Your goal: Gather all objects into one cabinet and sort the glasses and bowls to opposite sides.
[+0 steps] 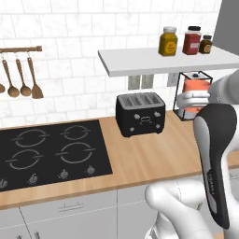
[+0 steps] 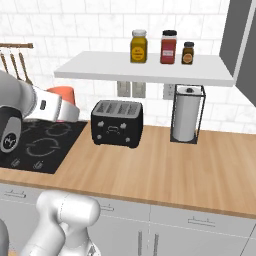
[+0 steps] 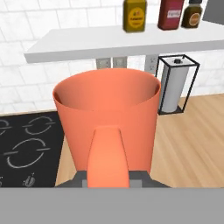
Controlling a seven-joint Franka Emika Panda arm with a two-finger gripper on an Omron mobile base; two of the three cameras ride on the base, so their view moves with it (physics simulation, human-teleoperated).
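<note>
Salmon-red glass (image 3: 107, 127) held in gripper (image 3: 108, 177), spice jar (image 3: 134, 15) labels unreadable

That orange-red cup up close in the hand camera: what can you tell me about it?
The salmon-red glass is a plain tapered cup with a handle, wider at its open rim, matte and smooth, apparently empty. It stands upright in the gripper, which is shut on it, the handle running up its near wall. It is carried in the air above the wooden counter, in front of the toaster and paper towel holder.
</note>
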